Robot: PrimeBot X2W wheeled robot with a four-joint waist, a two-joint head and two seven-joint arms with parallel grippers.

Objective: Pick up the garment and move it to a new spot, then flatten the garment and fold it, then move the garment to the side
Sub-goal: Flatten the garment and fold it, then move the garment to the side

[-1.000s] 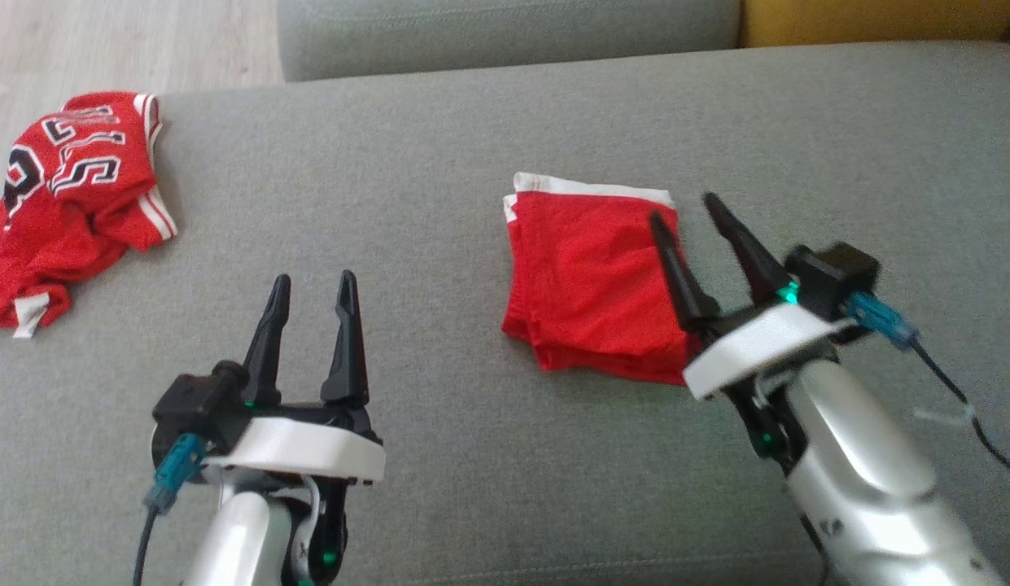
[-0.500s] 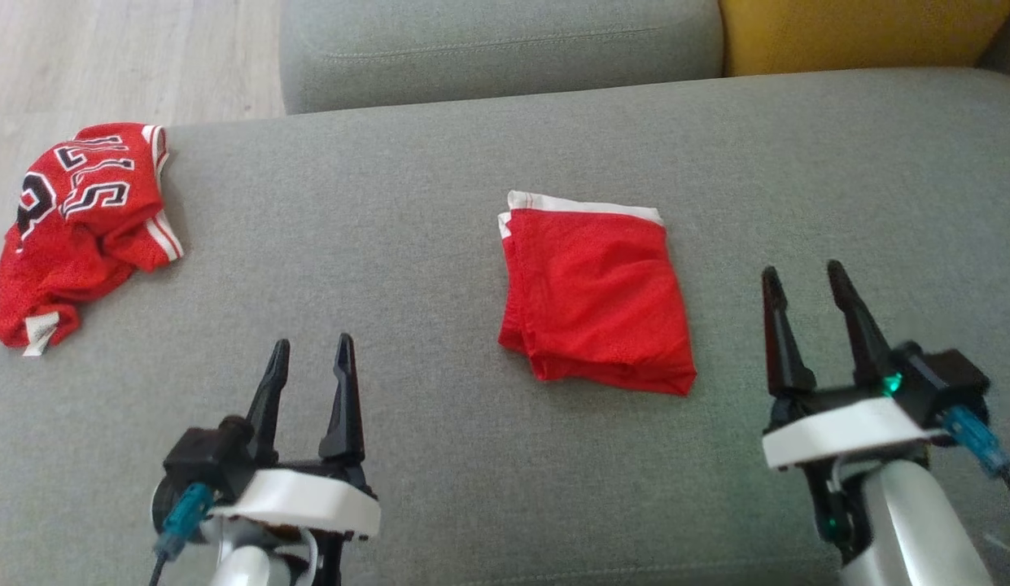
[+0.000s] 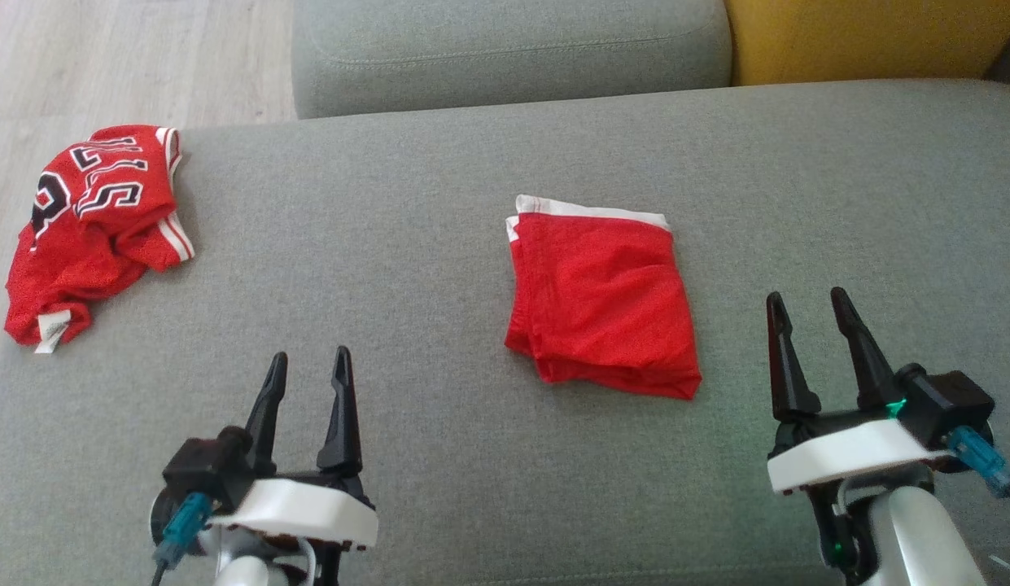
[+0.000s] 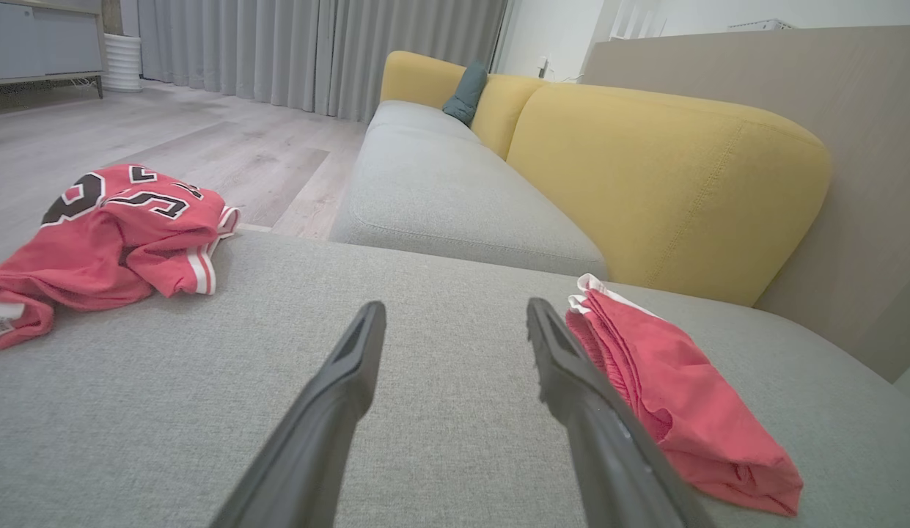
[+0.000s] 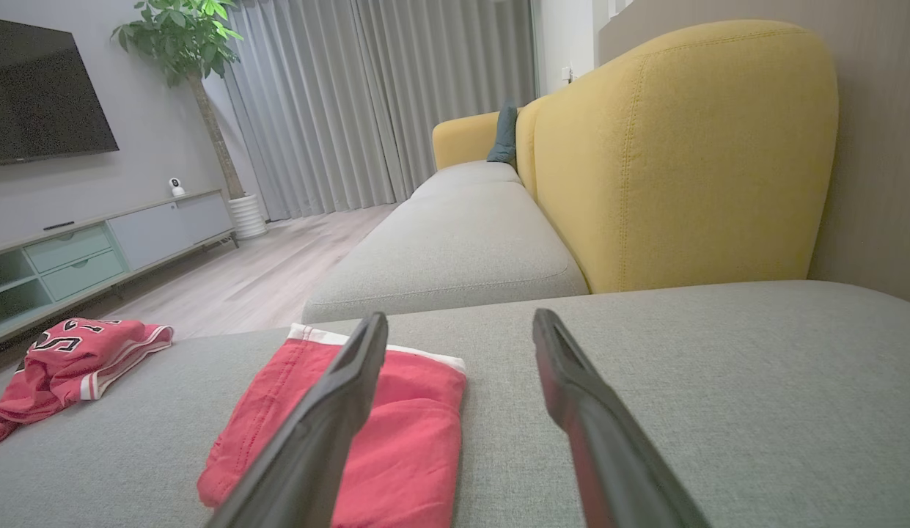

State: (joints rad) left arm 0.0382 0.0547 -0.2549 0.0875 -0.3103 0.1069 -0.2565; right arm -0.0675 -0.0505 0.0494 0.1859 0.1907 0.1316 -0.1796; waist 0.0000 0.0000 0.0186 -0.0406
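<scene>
Light in the head view is soft and even, falling on the grey sofa seat (image 3: 407, 244) with low contrast and a slightly hazy, grainy look. The folded red shorts (image 3: 602, 301) cast a thin, faint shadow along their near edge. A small green light (image 3: 895, 404) glows on the right gripper (image 3: 806, 295). The 2 wrist views are brighter and washed, so the red cloth reads pinkish. There the dark fingers (image 4: 337, 396) close to the lens are soft and blurred, while the yellow backrest (image 5: 682, 147) is crisp. Upright lines lean near the edges, as the curtains (image 5: 367, 95) do.
</scene>
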